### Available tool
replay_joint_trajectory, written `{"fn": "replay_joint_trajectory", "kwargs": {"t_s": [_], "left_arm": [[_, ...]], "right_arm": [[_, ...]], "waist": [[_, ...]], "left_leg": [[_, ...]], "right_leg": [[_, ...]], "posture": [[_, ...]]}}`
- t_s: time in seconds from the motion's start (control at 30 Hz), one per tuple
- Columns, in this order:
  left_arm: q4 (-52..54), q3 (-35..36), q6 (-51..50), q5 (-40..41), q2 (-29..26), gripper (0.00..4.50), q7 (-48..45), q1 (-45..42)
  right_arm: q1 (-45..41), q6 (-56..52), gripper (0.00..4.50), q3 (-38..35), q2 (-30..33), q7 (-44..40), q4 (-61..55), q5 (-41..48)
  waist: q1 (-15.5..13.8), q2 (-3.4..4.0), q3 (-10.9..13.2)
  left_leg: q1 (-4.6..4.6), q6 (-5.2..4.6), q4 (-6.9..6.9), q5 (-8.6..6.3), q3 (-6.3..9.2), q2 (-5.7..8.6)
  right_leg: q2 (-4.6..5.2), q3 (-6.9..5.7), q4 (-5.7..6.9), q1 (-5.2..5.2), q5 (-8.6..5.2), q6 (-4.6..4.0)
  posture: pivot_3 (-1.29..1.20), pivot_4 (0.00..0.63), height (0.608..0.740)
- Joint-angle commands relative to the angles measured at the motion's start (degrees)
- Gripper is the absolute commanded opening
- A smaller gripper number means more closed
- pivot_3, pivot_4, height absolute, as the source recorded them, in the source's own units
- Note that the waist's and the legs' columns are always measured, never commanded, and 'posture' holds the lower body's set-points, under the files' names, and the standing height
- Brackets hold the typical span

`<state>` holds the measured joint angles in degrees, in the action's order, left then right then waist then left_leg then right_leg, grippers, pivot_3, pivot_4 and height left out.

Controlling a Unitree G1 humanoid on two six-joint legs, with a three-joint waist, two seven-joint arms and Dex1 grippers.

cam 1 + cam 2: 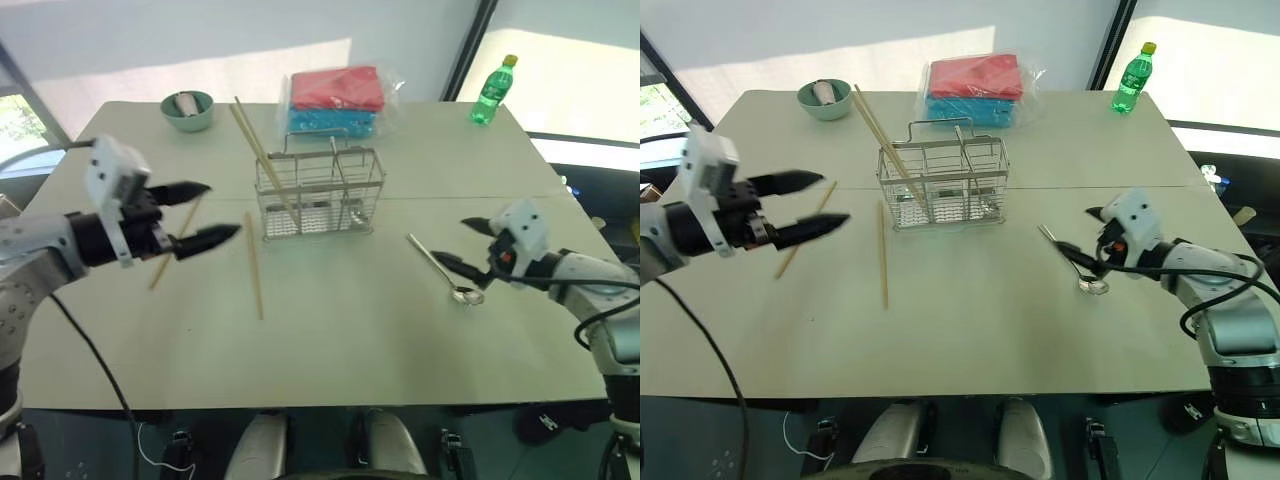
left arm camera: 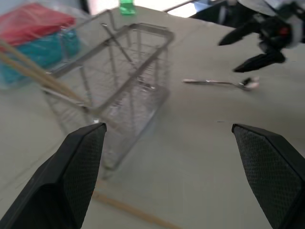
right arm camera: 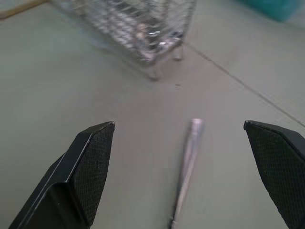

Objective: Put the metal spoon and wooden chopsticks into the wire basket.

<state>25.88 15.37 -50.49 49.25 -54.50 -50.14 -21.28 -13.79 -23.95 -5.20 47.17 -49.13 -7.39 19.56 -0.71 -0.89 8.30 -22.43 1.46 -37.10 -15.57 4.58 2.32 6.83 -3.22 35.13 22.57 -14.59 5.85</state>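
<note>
Black fingers of both grippers stand spread, holding nothing. Right gripper (image 1: 468, 246) hovers over the spoon (image 1: 437, 267), lying on the table (image 1: 400, 340) right of the basket (image 1: 320, 195). Left gripper (image 1: 205, 212) hangs near two loose chopsticks (image 1: 254, 265); two more lean in the basket.

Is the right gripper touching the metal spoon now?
Apart. In the right wrist view the metal spoon lies on the table between the open fingers, with bare table on both sides of its handle; the right gripper holds nothing.
</note>
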Motion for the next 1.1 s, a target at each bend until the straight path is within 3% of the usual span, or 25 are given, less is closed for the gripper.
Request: {"fn": "replay_joint_trajectory", "kwargs": {"t_s": [0.03, 0.27, 0.57, 0.67, 0.9, 1.1], "left_arm": [[0.14, -5.43, 2.30, -1.67, -0.88, 4.46, -4.78, -2.62], [-1.15, -11.15, 3.47, -4.33, 1.17, 4.46, -6.08, -6.33], [-1.29, -11.67, 3.35, -4.89, 1.55, 4.46, -6.89, -7.13], [-1.13, -11.42, 3.10, -4.93, 1.36, 4.50, -7.02, -7.03], [-1.05, -11.26, 2.83, -5.11, 0.94, 4.50, -7.19, -7.20], [-1.02, -11.26, 2.85, -5.22, 1.46, 4.50, -6.50, -7.49]], "right_arm": [[-3.38, 3.21, 4.50, 1.50, 1.23, -2.86, 4.80, -2.58], [-8.77, -9.57, 4.50, 5.51, -1.16, 0.37, 11.19, -4.76], [-9.58, -10.23, 4.50, 9.03, -2.13, 1.80, 17.35, -9.34], [-9.68, -9.34, 3.64, 8.88, -3.08, 1.42, 17.85, -9.09], [-9.52, -12.92, 0.11, 8.81, -3.37, 0.12, 15.02, -7.85], [-10.26, -13.23, 0.03, 8.28, -4.28, 2.71, 15.45, -8.82]], "waist": [[0.01, -0.02, 0.00], [0.02, -0.06, 0.00], [0.06, -0.09, -0.01], [0.09, -0.13, -0.04], [0.11, -0.16, -0.06], [0.11, -0.18, -0.07]], "left_leg": [[0.00, 0.00, -0.02, 0.00, -0.02, 0.00], [0.01, -0.01, -0.03, 0.01, -0.01, -0.01], [0.04, -0.04, -0.03, -0.01, -0.03, 0.01], [0.11, -0.04, -0.05, -0.01, -0.02, 0.00], [0.12, -0.05, -0.05, -0.01, -0.01, 0.00], [0.11, -0.05, -0.04, -0.01, 0.00, 0.00]], "right_leg": [[0.00, 0.00, -0.01, -0.01, 0.00, 0.00], [-0.01, 0.01, -0.01, -0.02, 0.00, 0.00], [-0.01, 0.00, -0.01, -0.06, 0.01, 0.02], [-0.03, 0.00, -0.01, -0.12, 0.01, 0.02], [-0.05, 0.00, 0.03, -0.12, 0.01, 0.04], [-0.05, 0.00, 0.04, -0.12, 0.01, 0.04]], "posture": [[0.00, 0.150, 0.667], [0.00, 0.150, 0.667], [0.00, 0.150, 0.667], [0.00, 0.150, 0.667], [0.00, 0.150, 0.667], [0.00, 0.150, 0.667]]}}
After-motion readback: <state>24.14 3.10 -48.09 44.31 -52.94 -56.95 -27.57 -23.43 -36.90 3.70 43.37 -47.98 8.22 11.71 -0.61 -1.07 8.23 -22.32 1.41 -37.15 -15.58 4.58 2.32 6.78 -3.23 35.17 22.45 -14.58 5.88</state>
